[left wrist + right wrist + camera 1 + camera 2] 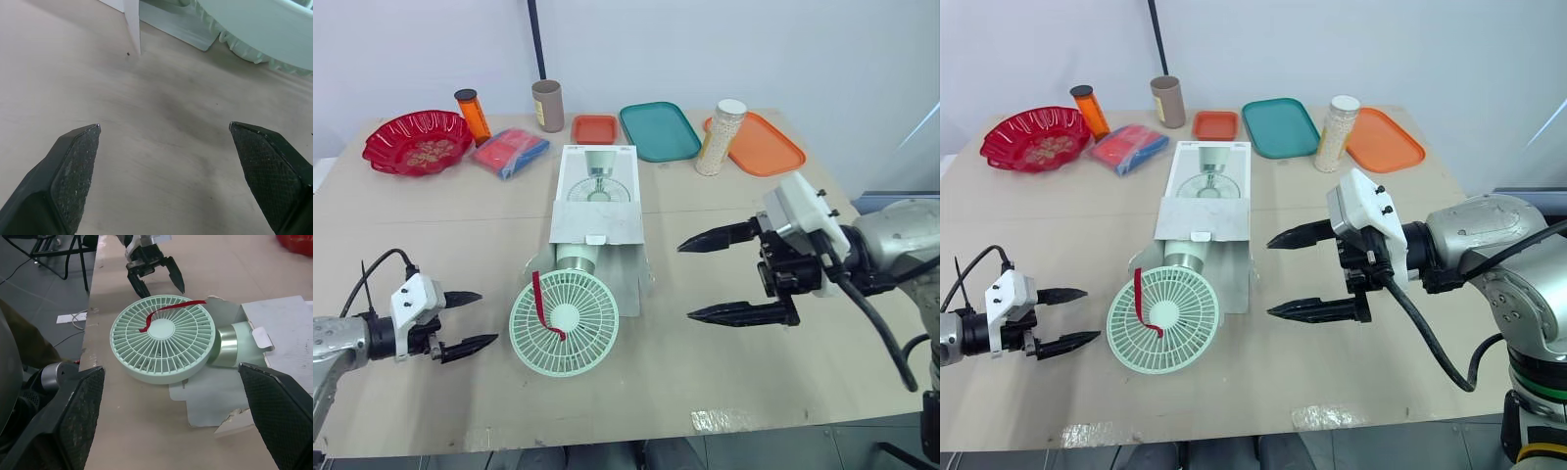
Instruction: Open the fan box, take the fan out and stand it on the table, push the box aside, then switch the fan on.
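The pale green fan point(564, 322) lies on the table point(734, 372) at the near, open end of the white box point(597, 201). Its round grille faces up with 1 red ribbon across it, and its neck sits between the torn flaps. The left gripper point(487, 317) is spread and empty, left of the grille. The right gripper point(685, 280) gapes wide on the fan's other side.

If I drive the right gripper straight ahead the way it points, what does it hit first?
Probably the fan, lying at the open end of the box; the box's torn flap may come first, depth unclear.
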